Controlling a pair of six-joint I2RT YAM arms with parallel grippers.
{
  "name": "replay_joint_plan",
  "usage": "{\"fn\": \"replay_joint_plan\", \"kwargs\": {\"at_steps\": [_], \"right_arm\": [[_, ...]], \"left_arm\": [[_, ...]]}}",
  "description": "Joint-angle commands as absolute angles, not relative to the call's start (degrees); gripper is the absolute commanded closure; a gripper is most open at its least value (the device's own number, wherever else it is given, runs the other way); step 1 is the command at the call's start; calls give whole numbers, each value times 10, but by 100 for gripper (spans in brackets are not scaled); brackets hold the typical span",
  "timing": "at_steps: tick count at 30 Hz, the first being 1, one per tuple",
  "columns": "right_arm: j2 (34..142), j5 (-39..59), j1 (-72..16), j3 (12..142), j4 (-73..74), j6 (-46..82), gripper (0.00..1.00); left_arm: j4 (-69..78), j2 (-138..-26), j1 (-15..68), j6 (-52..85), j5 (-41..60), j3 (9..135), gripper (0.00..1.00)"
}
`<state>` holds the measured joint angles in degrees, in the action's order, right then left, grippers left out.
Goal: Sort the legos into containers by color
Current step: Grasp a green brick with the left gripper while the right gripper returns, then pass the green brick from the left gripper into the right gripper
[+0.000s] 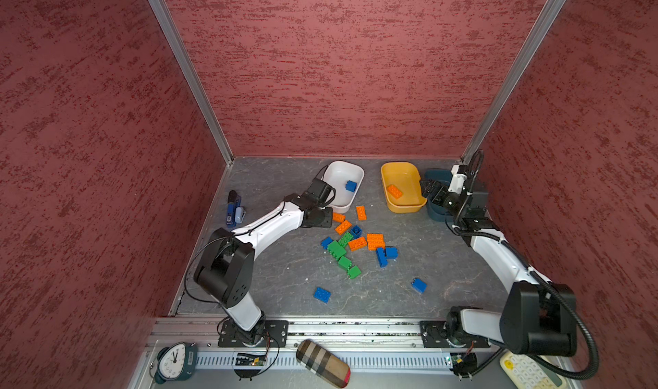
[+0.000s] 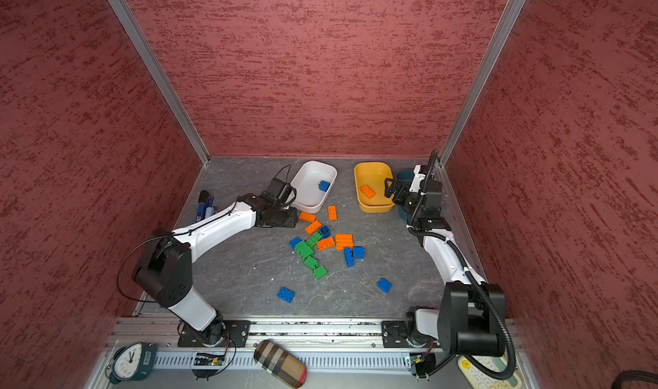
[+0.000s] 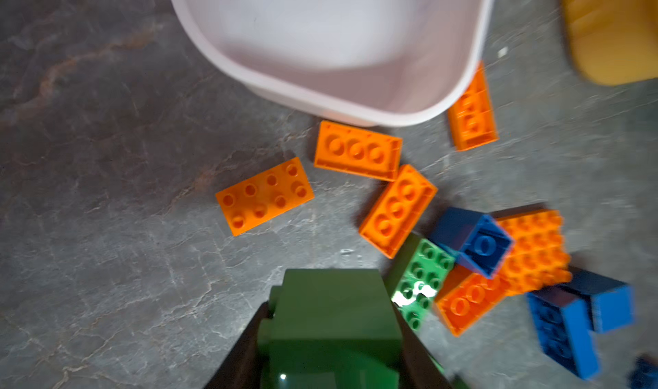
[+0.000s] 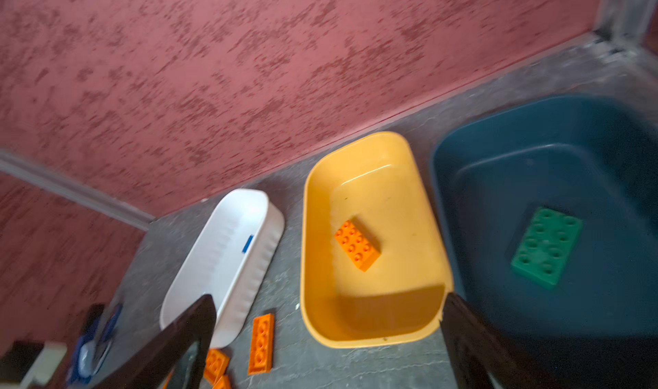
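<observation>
Well, left pincer [image 3: 331, 307] holds green lego [image 3: 331, 337]

It's clamped just beside the white tub [image 3: 338, 74]. My right pincer [image 4: 327, 333] gapes empty by the yellow tub [image 4: 391, 309], whose orange lego [image 4: 357, 245] lies slantwise; the green brick [image 4: 547, 247] in the teal tub [image 4: 605, 316], blurred, seems slanted too.

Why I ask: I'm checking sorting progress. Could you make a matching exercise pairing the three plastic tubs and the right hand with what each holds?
Column one:
1. white plastic tub
2. yellow-orange plastic tub
3. dark teal plastic tub
4. right hand

Column two:
A. small orange studded brick
B. nothing, standing open
C. small blue brick
D. green oblong studded brick

Pairs: 1-C, 2-A, 3-D, 4-B
</observation>
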<state>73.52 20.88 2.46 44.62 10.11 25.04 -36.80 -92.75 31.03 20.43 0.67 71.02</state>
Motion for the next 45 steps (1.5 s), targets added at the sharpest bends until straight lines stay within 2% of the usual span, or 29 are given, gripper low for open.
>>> {"fn": "replay_joint_plan", "kwargs": {"at_steps": [1, 4, 7, 11, 18, 24, 29, 39, 41, 43, 44, 45], "right_arm": [[730, 312, 8, 418, 197, 221, 1], [724, 366, -21, 398, 244, 193, 1], [729, 339, -78, 372, 318, 205, 1], [781, 299, -150, 358, 460, 248, 1], [891, 276, -231, 421, 608, 259, 3], [944, 205, -265, 464, 665, 252, 13], [966, 126, -279, 500, 612, 239, 32], [986, 119, -279, 543, 533, 217, 55], [981, 121, -279, 547, 519, 216, 63], [974, 121, -279, 543, 509, 214, 76], [970, 117, -278, 539, 504, 214, 86], [965, 111, -279, 535, 499, 213, 99]], "left_arm": [[-334, -924, 314, 272, 85, 767, 100], [-305, -942, 314, 362, 169, 812, 100], [-213, -950, 314, 494, 226, 815, 100], [-82, -944, 313, 666, 219, 788, 100], [-61, -960, 315, 821, 237, 805, 100], [49, -971, 316, 890, 238, 765, 100], [48, -973, 321, 883, 234, 768, 100], [41, -964, 325, 865, 220, 758, 100], [26, -959, 326, 850, 206, 758, 100], [10, -955, 326, 835, 190, 758, 100], [3, -954, 326, 828, 184, 759, 100], [-1, -954, 327, 819, 178, 760, 100]]}}
